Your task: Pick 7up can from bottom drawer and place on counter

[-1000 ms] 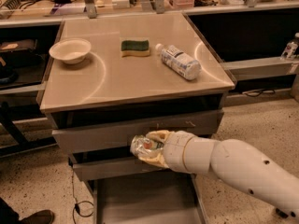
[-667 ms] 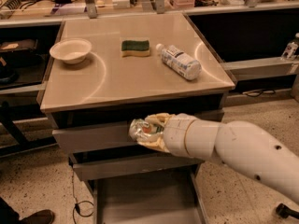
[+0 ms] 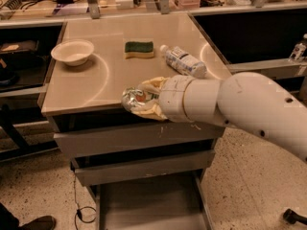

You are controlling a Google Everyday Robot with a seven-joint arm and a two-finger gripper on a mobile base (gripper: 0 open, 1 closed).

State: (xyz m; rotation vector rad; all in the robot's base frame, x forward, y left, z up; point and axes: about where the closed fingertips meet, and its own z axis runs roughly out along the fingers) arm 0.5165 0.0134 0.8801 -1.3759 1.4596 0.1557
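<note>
Camera view: the hand [image 3: 139,101] sits at the front edge of the desk [image 3: 115,73], approx mid-width. It comes in from the right on a thick white arm [image 3: 249,104]. Its yellowish fingers [image 3: 149,86] are clamped on the 7up can [image 3: 130,98], one above the can and one below. The can lies sideways in the grip w/ one end pointing left, silvery, w/ bits of green and red showing btwn the fingers. It overlaps the desk's front rim. Whether it touches the desk top or hangs just over it can't be told from this angle. The bottom drawer [image 3: 148,207] stands pulled out low in the frame, well apart from hand and can, under two shut upper drawers [image 3: 124,138].

Also on the desk are a white bowl [image 3: 73,51] at back-left and a green-and-yellow sponge [image 3: 139,49] at back-centre. A clear plastic bottle [image 3: 184,61] lies on its side just behind the wrist, near it but apart.

Hidden or cut off:
- The can's right part is covered by fingers and wrist, and its print is too blurred to read.
- The arm covers the right stretch of the desk's front edge and runs out of frame at right.
- The bottom drawer's near end is cut by the lower frame edge.
- A dark shoe [image 3: 36,223] at bottom-left is only partly in view.
</note>
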